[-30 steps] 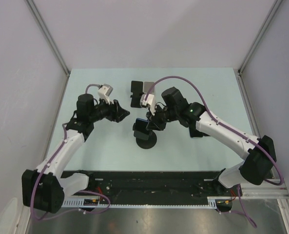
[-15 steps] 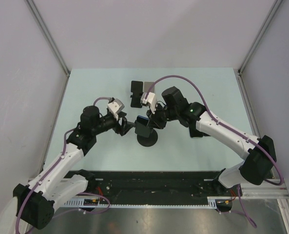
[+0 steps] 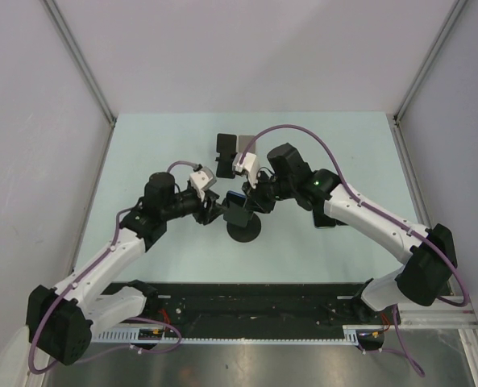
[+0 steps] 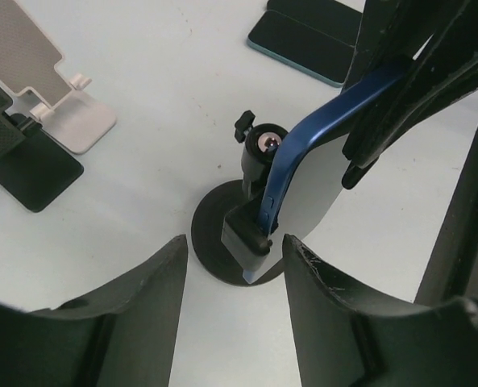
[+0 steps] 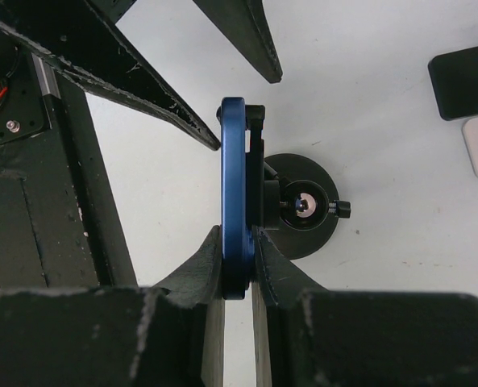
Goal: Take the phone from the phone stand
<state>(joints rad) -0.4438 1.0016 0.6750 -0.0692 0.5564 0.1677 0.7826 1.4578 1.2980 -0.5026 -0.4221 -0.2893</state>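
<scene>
Left gripper [image 4: 232,239] hovers well above the pale green table [image 3: 166,145], jaws half open, gripping nothing, its fingers either side of the black round-based phone stand [image 4: 209,234]. In the stand's cradle sits the bottom end of the blue-edged phone [image 5: 234,161], leaning over. Right gripper [image 5: 236,238] is clamped tight on the phone's upper edge, pads flat on both faces. Open table to the left. A dark flat phone [image 4: 303,40] lies to the right. Further back, a black folding stand [image 3: 225,147] and a white folding stand [image 3: 245,145], both unloaded.
</scene>
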